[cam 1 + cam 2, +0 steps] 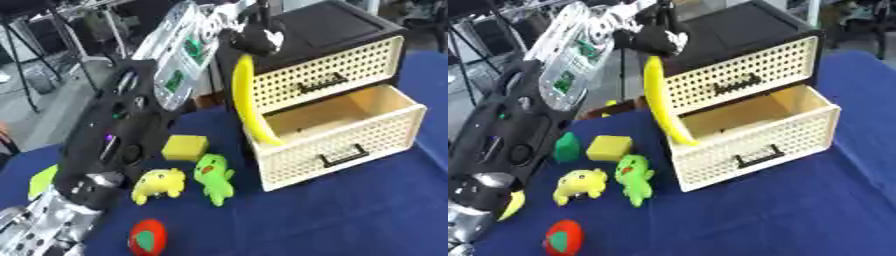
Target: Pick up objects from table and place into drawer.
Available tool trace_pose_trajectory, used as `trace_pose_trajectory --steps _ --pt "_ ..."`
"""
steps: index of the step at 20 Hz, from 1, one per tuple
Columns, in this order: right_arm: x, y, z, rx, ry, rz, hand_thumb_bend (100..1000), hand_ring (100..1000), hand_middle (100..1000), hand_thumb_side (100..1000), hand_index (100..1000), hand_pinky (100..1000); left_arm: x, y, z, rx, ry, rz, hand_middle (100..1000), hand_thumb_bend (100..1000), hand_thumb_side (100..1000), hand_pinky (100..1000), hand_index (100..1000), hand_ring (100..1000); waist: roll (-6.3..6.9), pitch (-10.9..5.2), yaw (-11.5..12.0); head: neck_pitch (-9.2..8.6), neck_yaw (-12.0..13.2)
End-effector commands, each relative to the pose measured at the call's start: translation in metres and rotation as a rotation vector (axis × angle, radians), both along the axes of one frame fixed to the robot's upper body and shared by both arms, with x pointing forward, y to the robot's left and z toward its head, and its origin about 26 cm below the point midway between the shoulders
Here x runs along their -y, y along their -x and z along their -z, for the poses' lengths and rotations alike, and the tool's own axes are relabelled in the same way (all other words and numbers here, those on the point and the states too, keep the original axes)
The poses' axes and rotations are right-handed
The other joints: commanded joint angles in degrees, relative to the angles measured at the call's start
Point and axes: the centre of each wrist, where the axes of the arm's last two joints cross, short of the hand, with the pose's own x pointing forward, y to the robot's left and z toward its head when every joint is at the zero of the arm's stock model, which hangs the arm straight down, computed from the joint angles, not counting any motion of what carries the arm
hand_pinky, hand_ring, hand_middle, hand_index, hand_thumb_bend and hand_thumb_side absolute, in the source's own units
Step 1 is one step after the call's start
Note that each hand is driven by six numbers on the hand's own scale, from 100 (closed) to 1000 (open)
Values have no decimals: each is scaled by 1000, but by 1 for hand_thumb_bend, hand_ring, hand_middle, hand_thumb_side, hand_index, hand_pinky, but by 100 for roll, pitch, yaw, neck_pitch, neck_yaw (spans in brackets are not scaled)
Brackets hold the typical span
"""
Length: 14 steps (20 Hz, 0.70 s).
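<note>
While the left hand (pixel 255 37) grips one banana (pixel 248 100) over the open drawer (pixel 350 135), two plush toys (pixel 188 182) lie below.

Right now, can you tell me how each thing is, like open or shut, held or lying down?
Cream perforated lower drawer: pulled open.
Cream perforated upper drawer: shut.
Long yellow banana: held by its top, tip hanging into the open drawer.
Left hand: fingers curled round the banana.
Green plush toy: lying on the table.
Yellow plush toy: lying on the table.
Yellow sponge block: resting on the table.
</note>
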Motion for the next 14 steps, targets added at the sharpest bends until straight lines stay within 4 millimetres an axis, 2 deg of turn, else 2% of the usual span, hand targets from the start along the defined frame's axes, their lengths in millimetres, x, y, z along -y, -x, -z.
trace_pose_trajectory --steps 1,5,11,13,14 --pt "-2 5 -10 29 -2 -17 100 499 496 799 744 410 3 4 -10 13 8 8 387 100 408 100 553 319 -74 -115 -21 33 48" --pt "-3 4 -11 33 -14 -26 100 499 496 799 743 409 7 0 -3 -19 20 10 384 100 401 100 550 316 -73 -102 -42 17 54" --pt "-2 4 -10 31 -18 -27 100 498 494 799 742 410 1 -5 3 -35 38 -4 382 100 401 100 547 315 -73 -73 -23 54 65" --pt "-1 5 -10 31 -20 -24 100 498 494 799 741 411 -4 -4 2 -25 54 -1 391 100 426 100 555 324 -73 -66 -7 45 60" --pt "-1 5 -9 31 -19 -22 100 497 494 799 741 411 -6 -3 0 -11 59 6 413 100 484 100 578 355 -73 -62 5 36 54"
